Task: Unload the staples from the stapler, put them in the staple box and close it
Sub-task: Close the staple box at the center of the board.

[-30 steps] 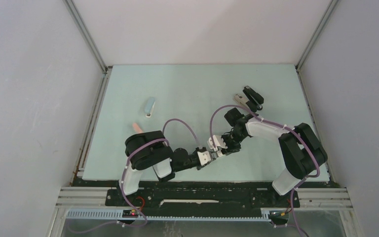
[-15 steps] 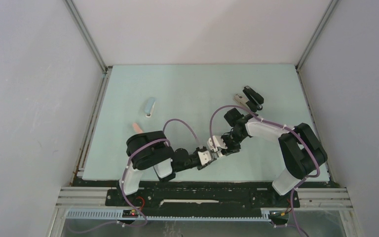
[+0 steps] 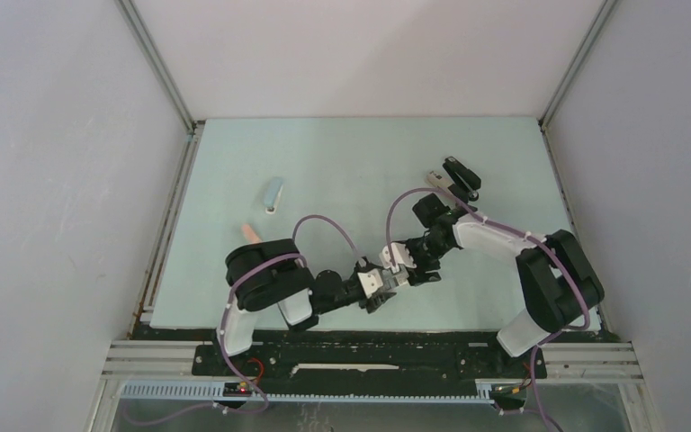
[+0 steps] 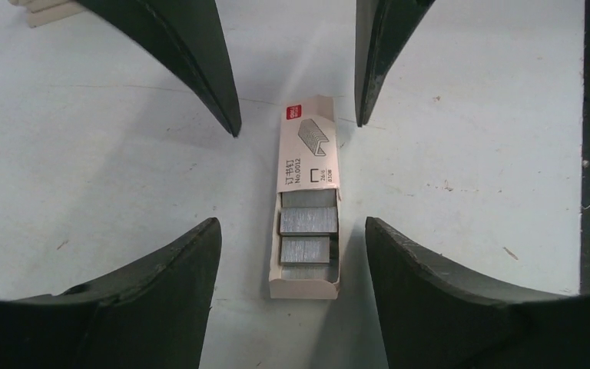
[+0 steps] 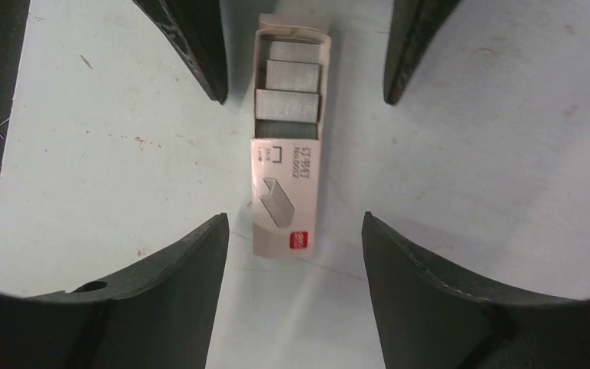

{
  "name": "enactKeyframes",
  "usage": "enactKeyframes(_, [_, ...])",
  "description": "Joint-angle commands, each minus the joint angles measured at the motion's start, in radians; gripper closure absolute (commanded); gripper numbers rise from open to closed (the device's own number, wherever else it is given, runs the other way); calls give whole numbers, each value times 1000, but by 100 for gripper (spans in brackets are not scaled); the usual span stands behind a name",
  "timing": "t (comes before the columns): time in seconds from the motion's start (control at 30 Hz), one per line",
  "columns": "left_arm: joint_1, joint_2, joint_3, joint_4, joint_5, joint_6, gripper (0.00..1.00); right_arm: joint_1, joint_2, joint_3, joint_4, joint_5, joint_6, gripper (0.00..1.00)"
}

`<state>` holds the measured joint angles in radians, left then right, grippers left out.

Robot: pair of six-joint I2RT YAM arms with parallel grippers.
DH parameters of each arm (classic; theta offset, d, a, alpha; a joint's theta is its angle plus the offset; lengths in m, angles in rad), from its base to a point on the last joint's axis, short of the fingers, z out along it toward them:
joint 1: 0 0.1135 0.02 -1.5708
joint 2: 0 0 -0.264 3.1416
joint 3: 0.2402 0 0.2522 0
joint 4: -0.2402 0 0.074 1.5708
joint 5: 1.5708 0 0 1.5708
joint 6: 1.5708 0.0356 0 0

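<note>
Our left gripper point(image 4: 292, 224) and right gripper point(image 5: 293, 219) are both released, jaws wide and empty. Their tips face each other around a small cardboard box point(image 4: 308, 146) without touching it. The staples point(image 4: 308, 221) lie as silvery strips in its slid-out tray, flat on the table point(image 3: 324, 153) toward the near edge, while the black stapler point(image 3: 459, 177) sits well apart, far right.
</note>
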<state>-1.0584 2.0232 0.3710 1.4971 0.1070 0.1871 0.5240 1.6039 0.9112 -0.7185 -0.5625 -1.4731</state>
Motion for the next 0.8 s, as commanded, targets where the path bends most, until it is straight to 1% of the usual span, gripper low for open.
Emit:
enactKeyframes(0.0, [-6, -107, -50, 25, -34, -44, 24, -37, -101, 2, -26, -43, 0, 26])
enactKeyframes(0.1, [-6, -185, -88, 26, -50, -58, 21, -60, -149, 2, -62, -45, -13, 24])
enactKeyframes(0.23, [-6, -292, -143, 24, -88, -91, 16, -88, -215, 2, -136, -53, -24, 24])
enactKeyframes(0.43, [-6, -474, -239, 23, -176, -200, 5, -137, -378, 2, -233, -125, 3, 25])
enactKeyframes(0.5, [-5, -540, -274, 22, -207, -246, 1, -144, -447, 2, -238, -138, 68, 25])
enactKeyframes(0.53, [-4, -577, -291, 22, -218, -269, 0, -145, -483, 2, -232, -142, 107, 25])
enactKeyframes(0.7, [7, -752, -357, 4, -250, -413, 0, -142, -623, 38, -177, -132, 395, 25])
enactKeyframes(0.77, [14, -829, -365, -28, -249, -468, 0, -146, -659, 60, -141, -120, 562, 24])
